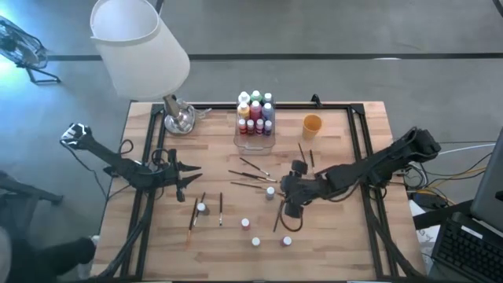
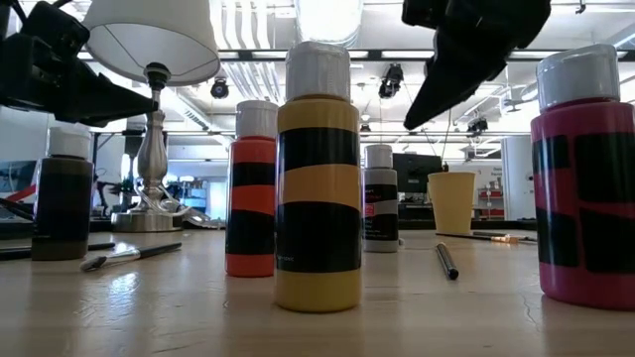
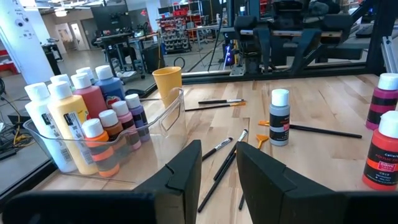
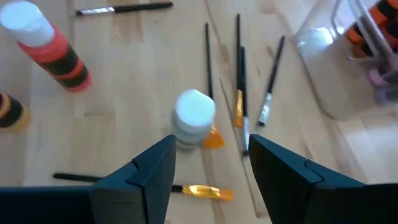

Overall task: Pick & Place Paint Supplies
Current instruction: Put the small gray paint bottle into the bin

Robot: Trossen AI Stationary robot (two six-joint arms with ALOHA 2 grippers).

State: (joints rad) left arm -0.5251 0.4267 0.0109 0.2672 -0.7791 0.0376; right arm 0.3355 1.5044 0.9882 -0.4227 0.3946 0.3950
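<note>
Right pincer (image 4: 211, 165) poised above a white-capped bottle (image 4: 194, 118) standing among loose paintbrushes (image 4: 239, 93) near the middle of the tabletop (image 1: 338, 236); its fingers are parted with nothing between them, and the bottle sits just ahead of the gap. Left pincer (image 3: 217, 177) waits over the left part of the tabletop, fingers slightly apart and empty. Several bottles already stand in the clear box (image 1: 255, 140) at the far edge (beside the orange cup (image 1: 312, 124)); others, among them a red-orange bottle (image 4: 53, 46), stand apart on the near side.

Hazards: the bottle is tall and narrow, so a descent slightly off-centre would likely let one finger strike the cap and topple it. A brush lies touching or just beside its base (which, cannot be told); a closing finger could pinch the brush along with it. A roll would scatter neighbouring brushes.
</note>
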